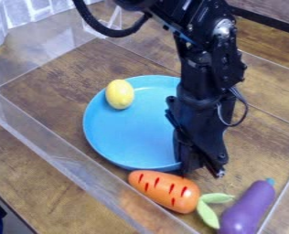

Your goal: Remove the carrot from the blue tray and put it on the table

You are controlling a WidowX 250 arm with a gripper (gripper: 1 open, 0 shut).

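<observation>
The carrot (165, 190) lies on the table (52, 99), just outside the near rim of the blue tray (129, 139), with its green leaves pointing right. My gripper (203, 168) points straight down and is shut. Its tips stand at the tray's near right rim, just above and right of the carrot. Whether they pinch the rim I cannot tell. Nothing else shows between the fingers.
A yellow lemon (119, 93) sits in the tray's far left part. A purple eggplant (247, 215) lies on the table right of the carrot's leaves. A clear acrylic wall (49, 151) runs along the near edge, close to the carrot.
</observation>
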